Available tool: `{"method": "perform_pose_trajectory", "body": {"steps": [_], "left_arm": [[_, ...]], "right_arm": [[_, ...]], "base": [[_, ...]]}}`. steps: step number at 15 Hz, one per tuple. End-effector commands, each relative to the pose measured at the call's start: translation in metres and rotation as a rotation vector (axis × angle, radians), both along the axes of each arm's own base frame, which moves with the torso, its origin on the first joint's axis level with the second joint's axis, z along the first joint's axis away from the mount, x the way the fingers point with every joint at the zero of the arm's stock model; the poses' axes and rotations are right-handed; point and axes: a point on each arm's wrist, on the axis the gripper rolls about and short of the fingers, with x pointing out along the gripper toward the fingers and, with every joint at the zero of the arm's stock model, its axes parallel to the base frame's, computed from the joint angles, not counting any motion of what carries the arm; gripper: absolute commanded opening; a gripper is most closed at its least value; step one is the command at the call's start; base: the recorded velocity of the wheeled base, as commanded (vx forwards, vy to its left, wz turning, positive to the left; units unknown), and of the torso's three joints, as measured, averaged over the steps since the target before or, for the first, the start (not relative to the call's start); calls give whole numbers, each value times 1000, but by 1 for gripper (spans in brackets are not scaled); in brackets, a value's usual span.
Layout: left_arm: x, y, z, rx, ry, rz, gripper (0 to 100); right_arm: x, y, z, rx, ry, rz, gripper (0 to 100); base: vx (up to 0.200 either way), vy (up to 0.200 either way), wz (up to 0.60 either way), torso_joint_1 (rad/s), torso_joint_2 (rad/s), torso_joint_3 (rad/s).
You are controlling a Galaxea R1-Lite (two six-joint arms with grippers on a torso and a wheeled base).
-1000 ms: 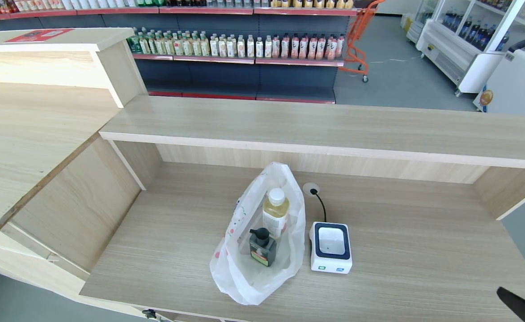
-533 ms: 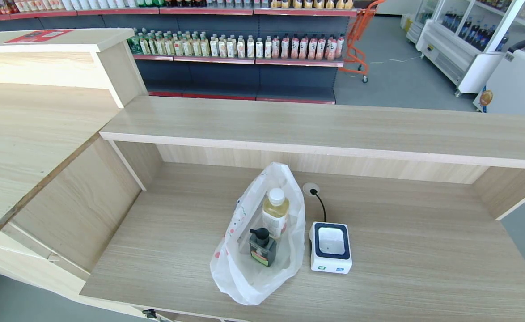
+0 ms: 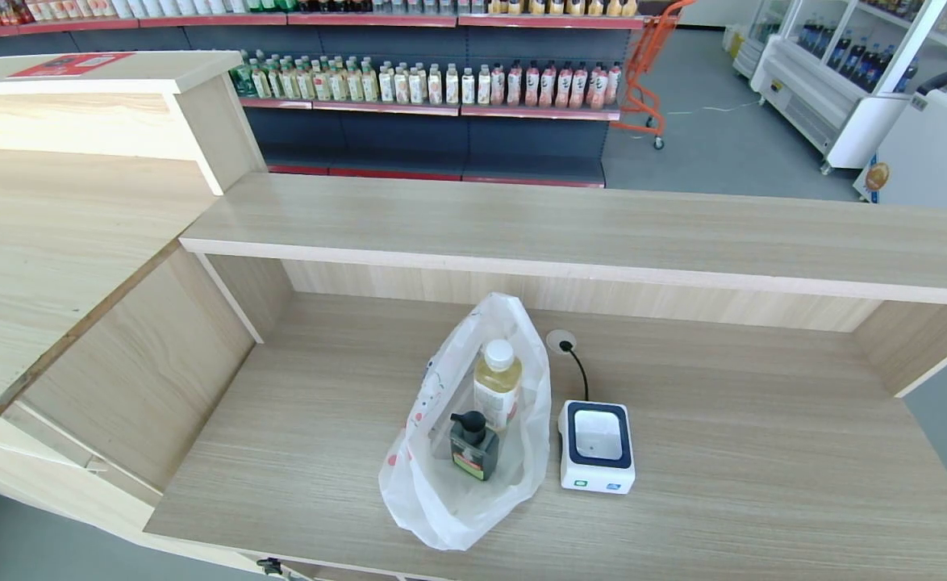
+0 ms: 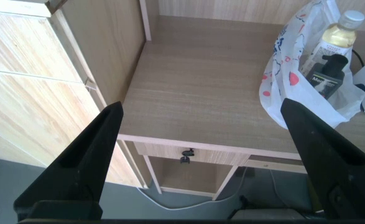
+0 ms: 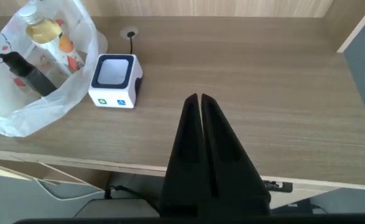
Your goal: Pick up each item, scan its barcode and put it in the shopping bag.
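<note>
Field notes, checkout counter [image 3: 723, 452].

My left gripper [image 4: 202, 106]: fingers spread wide, nothing between them. It hangs near the counter's front edge, well apart from the shopping bag [image 3: 441, 504]. The finger roots are cut off at the picture's edge.

My right gripper [image 5: 199, 98]: fingers pressed flat together with only a thin seam between them, gripping nothing. It sits over the near part of the counter, to the right of the scanner [image 3: 596, 445] and apart from it.

The bag is white, thin plastic, with small red and dark marks on one side. It stands slumped on the counter with its mouth open upward, just beside the scanner on its left. I cannot tell whether the two touch.

Inside the bag:
- A drink bottle [image 3: 497, 386] with pale yellow liquid and a white cap, upright at the far side. Its base is hidden behind the other bottle and the bag wall.
- A dark pump bottle [image 3: 473, 448] on the near side, just in front of the drink bottle. Its foot is lost in the folds.
- No barcode can be made out on either bottle, and the labels are too small to read.

The scanner is a white box with a dark-framed window facing up. A black cable [image 3: 578, 369] runs from its far side to a round hole in the counter. In the left wrist view the scanner is cut off at the edge.

Behind the counter are shelves of bottles [image 3: 433, 85], too small to tell apart.
</note>
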Motion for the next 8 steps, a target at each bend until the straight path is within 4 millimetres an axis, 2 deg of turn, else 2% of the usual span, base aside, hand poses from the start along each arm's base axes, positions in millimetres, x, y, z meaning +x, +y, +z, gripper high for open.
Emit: {"method": "perform_pose_trajectory", "body": {"steps": [1,2,8], "left_arm": [[0,0,0,0,-1,0,100],[0,0,0,-3,0,0,100],[0,0,0,3,-1,0,100]], "right_arm": [[0,0,0,0,5,0,0],[0,0,0,0,5,0,0],[0,0,0,2,5,1,0]], "base": [[0,0,0,0,0,0],[0,0,0,0,0,0],[0,-200,0,4,2,3]]}}
